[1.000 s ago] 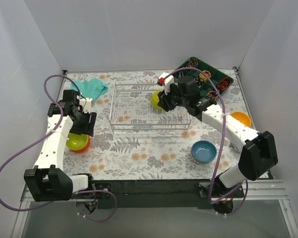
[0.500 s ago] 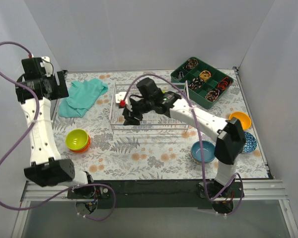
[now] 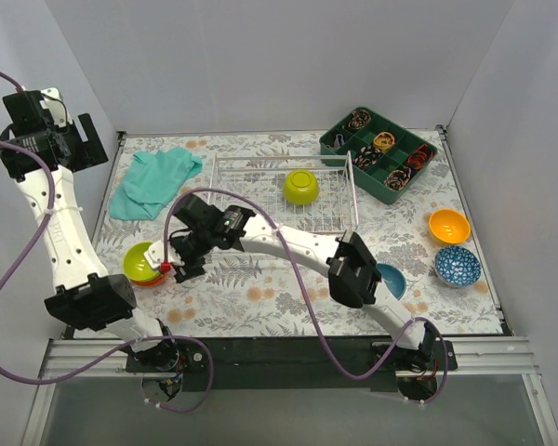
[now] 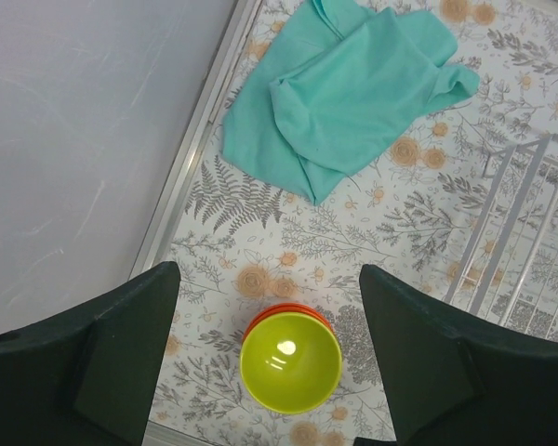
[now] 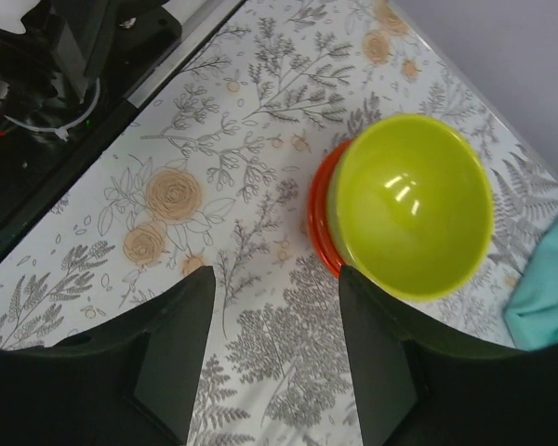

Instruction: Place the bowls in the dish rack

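right arm (image 3: 288,244) lies across tabletop (image 3: 260,297) along dish rack (image 3: 251,214) near side, blocking that approach. rack top open; lime bowl (image 3: 300,186) sits right of centre. stacked bowls (image 4: 290,362) hemmed by right gripper (image 5: 275,297) on right; bare tabletop toward teal cloth (image 4: 353,93); wall (image 4: 74,139) close left.

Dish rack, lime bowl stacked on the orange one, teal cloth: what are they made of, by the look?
The dish rack: thin metal wire by the look, shiny silver, see-through grid. The lime bowl: glossy, with sharp light spots; plastic or glazed ceramic, cannot tell. The teal cloth: soft matte fabric, creased and folded.
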Available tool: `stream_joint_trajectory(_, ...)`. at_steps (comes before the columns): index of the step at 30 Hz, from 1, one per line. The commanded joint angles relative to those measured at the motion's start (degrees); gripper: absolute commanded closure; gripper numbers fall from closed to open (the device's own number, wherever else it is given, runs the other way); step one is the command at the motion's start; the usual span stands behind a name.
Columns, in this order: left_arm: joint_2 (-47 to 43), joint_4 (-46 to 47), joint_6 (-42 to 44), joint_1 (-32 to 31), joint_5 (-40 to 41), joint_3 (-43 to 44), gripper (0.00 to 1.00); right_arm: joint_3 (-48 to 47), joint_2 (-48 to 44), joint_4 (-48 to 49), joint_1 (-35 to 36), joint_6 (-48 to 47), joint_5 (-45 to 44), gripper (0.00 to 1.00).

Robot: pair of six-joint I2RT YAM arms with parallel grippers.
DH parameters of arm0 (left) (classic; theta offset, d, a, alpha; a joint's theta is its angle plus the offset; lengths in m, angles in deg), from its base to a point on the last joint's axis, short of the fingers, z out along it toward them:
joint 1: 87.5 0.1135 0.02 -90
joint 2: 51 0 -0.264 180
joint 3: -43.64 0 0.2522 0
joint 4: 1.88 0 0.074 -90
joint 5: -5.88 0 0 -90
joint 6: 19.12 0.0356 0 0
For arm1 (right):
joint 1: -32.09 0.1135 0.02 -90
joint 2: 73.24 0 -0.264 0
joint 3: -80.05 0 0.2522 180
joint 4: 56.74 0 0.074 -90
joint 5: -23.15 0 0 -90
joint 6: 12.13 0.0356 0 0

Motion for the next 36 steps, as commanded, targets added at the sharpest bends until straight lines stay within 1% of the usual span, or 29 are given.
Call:
stream_joint_trajectory(1, -5.97, 1.31, 0.65, 0.59, -1.54, 0.15, 0.22, -4.84, 3.62, 3.26, 1.44, -1.65, -1.93, 0.37)
stream_joint_trajectory(10, -6.41, 0.34, 0.30, 0.68, -2.85, -0.38, 0.22, -4.50, 5.47, 11.52, 2.59, -0.95, -3.51, 0.34)
stream_joint_trajectory(14, -7.29, -0.10, 0.30, 0.59, -3.03, -2.39, 0.22, -3.10, 6.09, 13.80, 2.59, -0.59, -4.13, 0.33)
stream_joint_trajectory(21, -8.26, 0.08, 0.92, 0.59, -3.29, -3.98, 0.21, -1.87, 7.67, 17.15, 2.59, -0.94, -4.04, 0.32)
stream_joint_trajectory(28, -9.22, 1.04, 1.09, 0.59, -3.47, -6.35, 0.21, -2.57, 9.95, 18.12, 2.68, -0.94, -3.78, 0.33)
stream_joint_trajectory(30, -9.66, 1.40, 1.18, 0.59, -3.38, -6.97, 0.22, -2.57, 10.57, 18.38, 2.68, -0.51, -3.95, 0.34)
stream_joint_trajectory(33, -9.84, 1.40, 1.35, 0.68, -3.73, -7.76, 0.22, -2.66, 11.19, 19.79, 2.68, 0.28, -4.30, 0.38)
stream_joint_trajectory(36, -9.93, 1.66, 1.62, 0.59, -3.73, -8.11, 0.22, -3.27, 11.54, 20.84, 2.68, 1.34, -4.39, 0.47)
